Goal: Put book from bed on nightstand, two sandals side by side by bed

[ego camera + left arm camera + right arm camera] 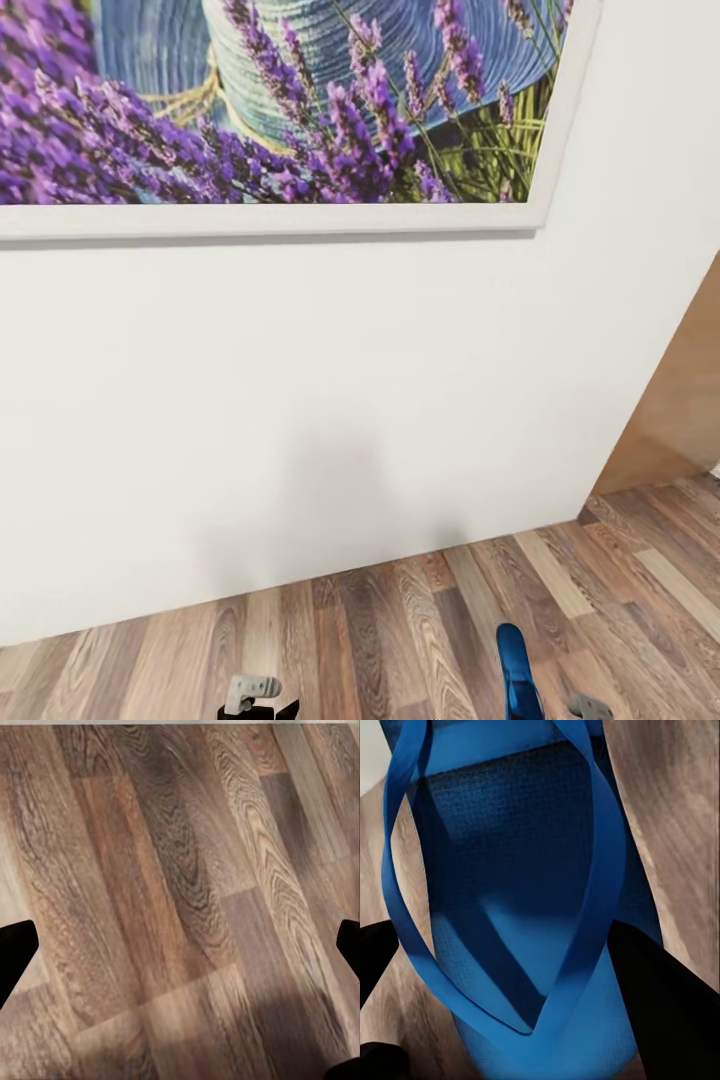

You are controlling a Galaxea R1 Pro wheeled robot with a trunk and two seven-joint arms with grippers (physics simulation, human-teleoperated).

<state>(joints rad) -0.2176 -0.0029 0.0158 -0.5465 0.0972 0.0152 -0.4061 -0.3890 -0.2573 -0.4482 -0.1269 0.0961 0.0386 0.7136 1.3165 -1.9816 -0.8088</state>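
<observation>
Blue sandal held between the dark fingers of the right claw, toe end raised above the wooden floor near the base of the white wall. Thin thong straps meeting in a V, sole finely dimpled. Left claw low over bare planks, fingers spread wide, holding nothing. Framed picture of purple lavender on the wall above.
</observation>
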